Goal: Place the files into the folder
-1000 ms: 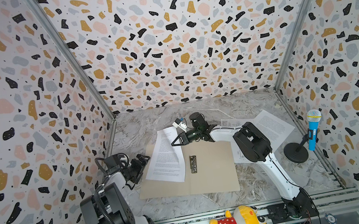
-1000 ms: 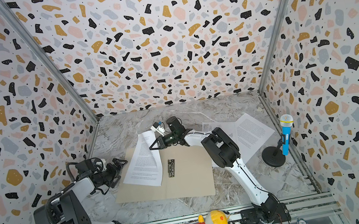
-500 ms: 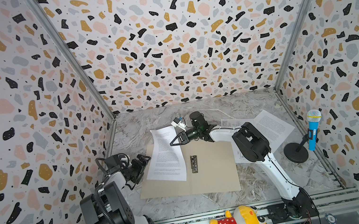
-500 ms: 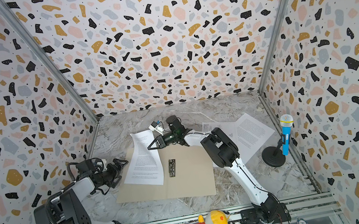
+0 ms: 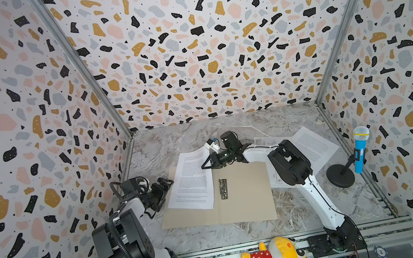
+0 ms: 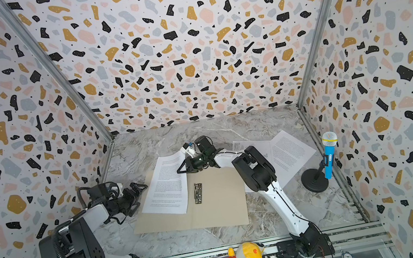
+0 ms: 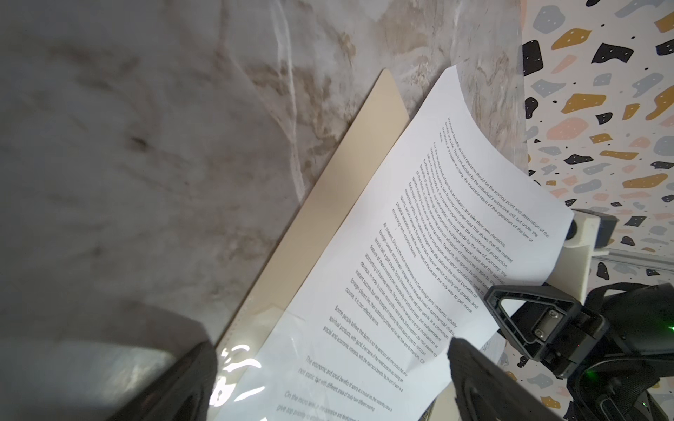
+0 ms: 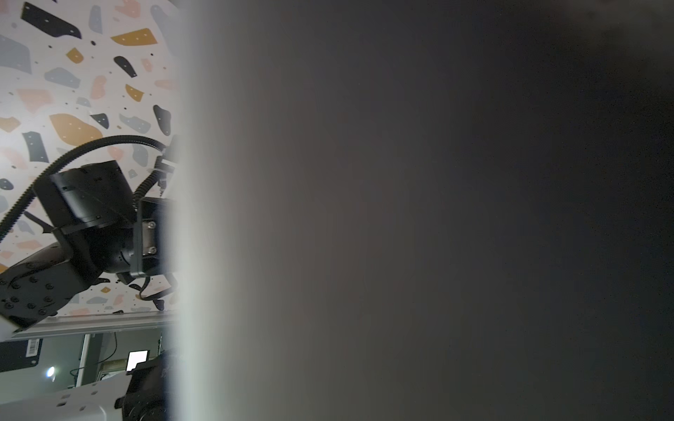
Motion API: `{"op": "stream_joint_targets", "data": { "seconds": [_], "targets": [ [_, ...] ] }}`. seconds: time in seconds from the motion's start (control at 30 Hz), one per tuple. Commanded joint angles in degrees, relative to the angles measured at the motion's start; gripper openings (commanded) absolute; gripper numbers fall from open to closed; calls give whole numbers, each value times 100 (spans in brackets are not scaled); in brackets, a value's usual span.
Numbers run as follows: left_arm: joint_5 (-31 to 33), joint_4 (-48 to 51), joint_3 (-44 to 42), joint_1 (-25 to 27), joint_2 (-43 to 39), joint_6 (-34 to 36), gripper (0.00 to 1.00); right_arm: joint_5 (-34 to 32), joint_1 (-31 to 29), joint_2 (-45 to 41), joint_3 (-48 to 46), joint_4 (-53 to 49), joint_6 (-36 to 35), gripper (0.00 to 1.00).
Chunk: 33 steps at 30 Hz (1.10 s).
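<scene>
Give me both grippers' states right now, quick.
Left gripper: open, holding nothing.
Right gripper: at the edge of the printed sheet; open or closed cannot be told.

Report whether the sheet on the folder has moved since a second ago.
Yes. The sheet has its far-left corner slightly further left of the metal clip.

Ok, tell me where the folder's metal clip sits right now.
In both top views the metal clip lies near the middle of the open folder, just right of the printed sheet that covers the folder's left half.
</scene>
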State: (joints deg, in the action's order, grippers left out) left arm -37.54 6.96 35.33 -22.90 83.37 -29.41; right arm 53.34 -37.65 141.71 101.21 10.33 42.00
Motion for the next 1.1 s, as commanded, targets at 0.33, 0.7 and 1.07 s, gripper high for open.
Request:
{"op": "stream_joint_targets", "data": {
  "seconds": [0.33, 0.7, 1.07],
  "targets": [
    [-227, -323, -112, -35, 85, -138, 99, -527, 7, -955, -897, -147, 814, 38],
    [-304, -393, -119, -35, 86, -197, 99, -511, 117, -1100, -1222, 689, 1434, 49],
    [-368, -516, -167, -40, 77, -283, 99, -707, 113, -1438, -1611, 880, 1831, 48]
  ]
}}
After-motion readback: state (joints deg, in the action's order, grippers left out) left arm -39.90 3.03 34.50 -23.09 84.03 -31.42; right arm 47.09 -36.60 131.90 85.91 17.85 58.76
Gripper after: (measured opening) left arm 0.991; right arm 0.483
